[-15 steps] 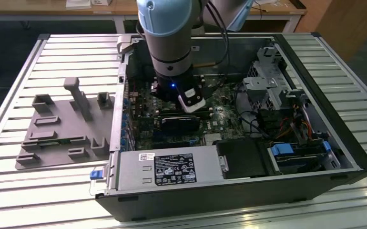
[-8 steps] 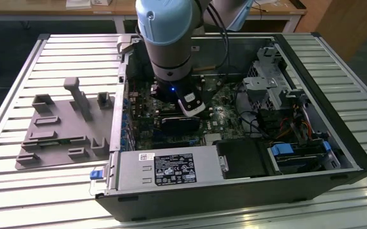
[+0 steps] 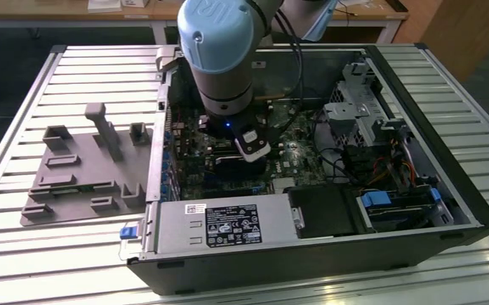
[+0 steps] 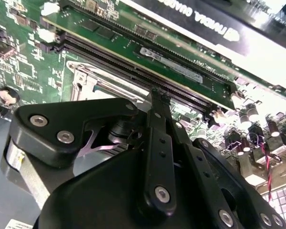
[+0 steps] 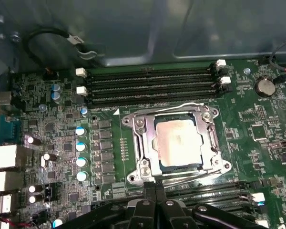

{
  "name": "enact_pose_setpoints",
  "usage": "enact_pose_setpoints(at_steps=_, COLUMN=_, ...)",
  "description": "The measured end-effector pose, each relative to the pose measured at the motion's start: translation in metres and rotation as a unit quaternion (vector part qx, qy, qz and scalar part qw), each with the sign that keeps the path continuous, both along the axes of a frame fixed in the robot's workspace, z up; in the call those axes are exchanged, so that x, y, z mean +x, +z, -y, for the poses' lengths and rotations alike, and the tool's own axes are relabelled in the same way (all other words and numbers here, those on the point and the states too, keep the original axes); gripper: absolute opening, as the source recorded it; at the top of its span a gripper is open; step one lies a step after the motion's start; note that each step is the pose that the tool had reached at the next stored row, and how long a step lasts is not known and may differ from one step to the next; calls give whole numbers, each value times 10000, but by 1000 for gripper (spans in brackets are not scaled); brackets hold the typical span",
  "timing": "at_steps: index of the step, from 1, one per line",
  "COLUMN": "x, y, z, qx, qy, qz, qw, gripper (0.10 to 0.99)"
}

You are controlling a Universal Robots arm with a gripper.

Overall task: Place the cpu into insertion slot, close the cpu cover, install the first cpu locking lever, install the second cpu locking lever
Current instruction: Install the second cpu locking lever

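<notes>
In the exterior view, the black gripper (image 3: 246,154) hangs low inside the open black computer case (image 3: 448,210). In both wrist views, its fingers (image 5: 150,200) are pressed together, holding nothing. In the first wrist view, the silver-grey square cpu (image 5: 177,142) sits in the silver-rimmed insertion slot (image 5: 143,143), with the thin silver cpu cover (image 5: 210,138) shut around it.

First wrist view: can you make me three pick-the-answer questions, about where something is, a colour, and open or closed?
1. Where is the cpu?
A. On the grey tray
B. In the insertion slot
C. On a memory slot

2. What colour is the circuit board?
A. Red
B. Yellow
C. Green

3. How is the cpu cover?
A. Lying flat over the cpu
B. Standing straight up
C. Taken off

Answers:
1 B: the cpu sits inside the insertion slot.
2 C: the circuit board is green.
3 A: the cpu cover frames the chip, lying flat.
</notes>
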State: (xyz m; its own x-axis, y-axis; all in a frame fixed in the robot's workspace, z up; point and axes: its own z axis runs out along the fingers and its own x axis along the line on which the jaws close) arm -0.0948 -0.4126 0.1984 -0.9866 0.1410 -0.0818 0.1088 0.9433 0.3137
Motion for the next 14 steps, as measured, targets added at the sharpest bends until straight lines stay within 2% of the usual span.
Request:
enact_pose_setpoints(at_steps=3, x=-32, y=-20, z=7, qx=104, qy=2, qz=0, qw=9999, gripper=102)
enact_pose_setpoints(at_steps=5, x=-57, y=-38, z=7, qx=147, qy=2, qz=0, qw=9999, gripper=102)
enact_pose_setpoints(at_steps=9, x=-102, y=-83, z=7, qx=183, qy=2, qz=0, qw=9998, gripper=102)
enact_pose_setpoints(at_steps=14, x=-121, y=-105, z=3, qx=219, qy=2, qz=0, qw=9998, gripper=102)
